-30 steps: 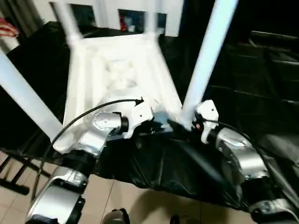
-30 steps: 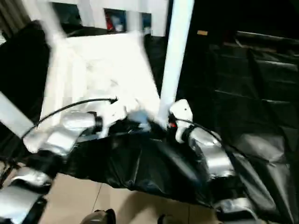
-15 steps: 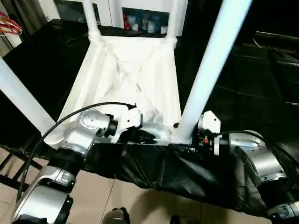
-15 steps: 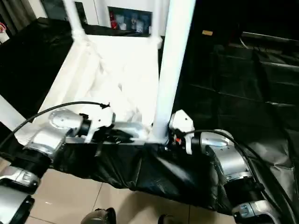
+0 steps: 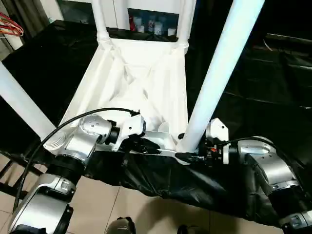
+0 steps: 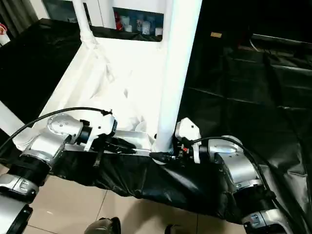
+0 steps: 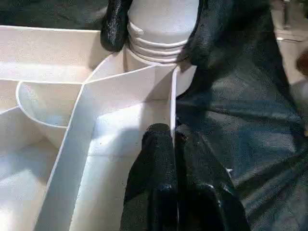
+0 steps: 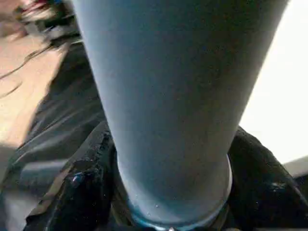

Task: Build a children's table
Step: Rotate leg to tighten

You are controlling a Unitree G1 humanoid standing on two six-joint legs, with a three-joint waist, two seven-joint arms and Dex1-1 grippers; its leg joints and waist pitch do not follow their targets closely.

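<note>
The children's table (image 5: 146, 83) lies upside down on the black-covered surface, ribbed underside up, with white tube legs standing from its corner sockets. My left gripper (image 7: 172, 139) is shut on the thin near rim wall of the tabletop, beside the near right corner. The near right leg (image 5: 219, 73) rises from that corner's socket. My right gripper (image 5: 187, 155) reaches in from the right, shut on this leg's ridged base. Its black fingers (image 8: 82, 187) press against both sides of the tube (image 8: 178, 96). They also appear in the left wrist view, hugging the leg's foot (image 7: 159, 29).
The near left leg (image 5: 22, 105) slants up at the left and two far legs (image 5: 100, 19) stand at the back corners. A white cabinet (image 5: 146, 9) is behind the table. Black sheeting (image 5: 258, 83) covers the surface to the right. Tiled floor (image 5: 122, 204) lies below the near edge.
The camera has swung and steadied. My right gripper's fingers have drawn in around the near right leg's base. The left gripper has kept its hold on the rim.
</note>
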